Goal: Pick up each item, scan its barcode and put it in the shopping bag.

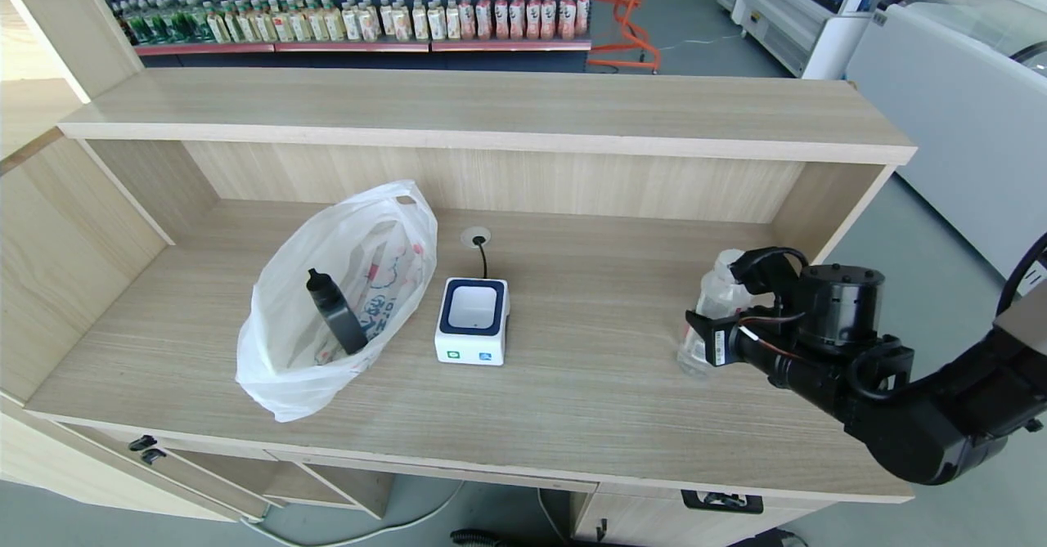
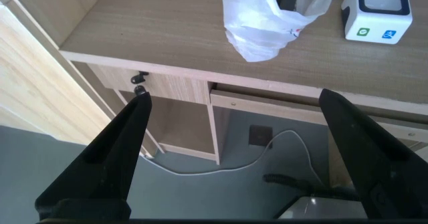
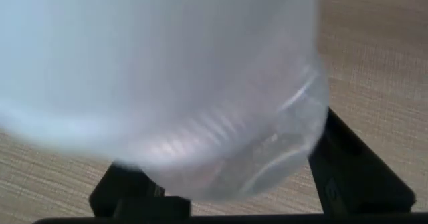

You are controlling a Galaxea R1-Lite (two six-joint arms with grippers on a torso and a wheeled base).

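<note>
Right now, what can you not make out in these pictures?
1. Bottle barcode: blurred in right wrist view, too close; right gripper covers part in head view.
2. Bag contents: head view, the film blurs the items beside the dark flask.
3. Right gripper's hold: head view, its wrist hides whether it is tight.

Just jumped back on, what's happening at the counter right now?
The right gripper is around a clear bottle standing at the right end of the counter, not yet at the scanner in the middle. The shopping bag on the left already holds a dark bottle and other goods. The left gripper hangs open out past the counter's front edge.
</note>
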